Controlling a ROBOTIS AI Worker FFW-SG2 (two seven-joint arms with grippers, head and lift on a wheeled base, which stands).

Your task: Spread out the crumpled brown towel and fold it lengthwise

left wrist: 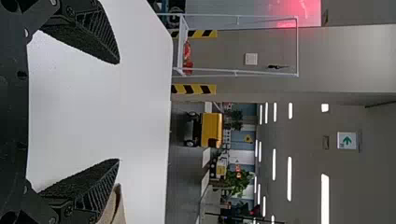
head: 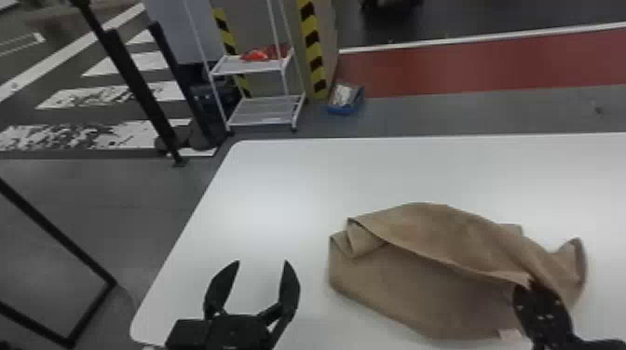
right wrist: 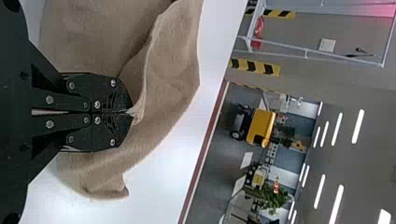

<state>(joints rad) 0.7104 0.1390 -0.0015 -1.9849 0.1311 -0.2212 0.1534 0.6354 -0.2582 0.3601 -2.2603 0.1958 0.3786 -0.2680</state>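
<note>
Brown towel (head: 447, 242) lies rumpled on the white surface (head: 279, 186). At left, the left gripper (head: 262, 263) has its jaws wide apart; next, the towel's loose layers overlap; rightward, the right gripper's (head: 529, 286) jaws pinch some towel.

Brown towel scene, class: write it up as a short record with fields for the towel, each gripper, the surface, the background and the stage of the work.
Towel: brown, crumpled, its upper part lying over the lower in loose folds
Left gripper: over the table, left of the towel, jaws open and empty
Right gripper: at the towel's right part, jaws shut on its cloth
Surface: white table
Background: white rack beyond the table
Stage: not yet spread flat or folded lengthwise
</note>
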